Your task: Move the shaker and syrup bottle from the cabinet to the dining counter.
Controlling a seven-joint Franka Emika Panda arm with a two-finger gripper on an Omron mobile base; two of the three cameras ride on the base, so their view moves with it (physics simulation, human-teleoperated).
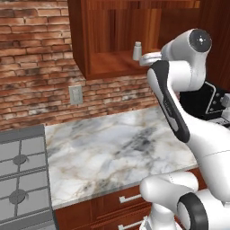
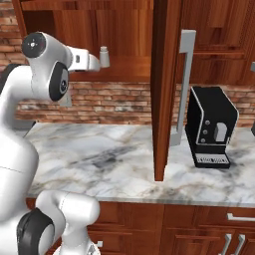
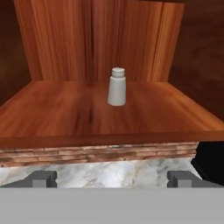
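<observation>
The open cabinet (image 2: pixel 160 89) hangs above a marble countertop (image 1: pixel 112 152); the shaker (image 3: pixel 117 86) stands upright on its shelf. The gripper (image 3: pixel 112 178), fingers spread wide and empty, faces it from outside.

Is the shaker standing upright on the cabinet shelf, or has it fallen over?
Upright. In the hand view the shaker stands on its flat base on the cabinet shelf, cap on top, and nothing touches it.
</observation>
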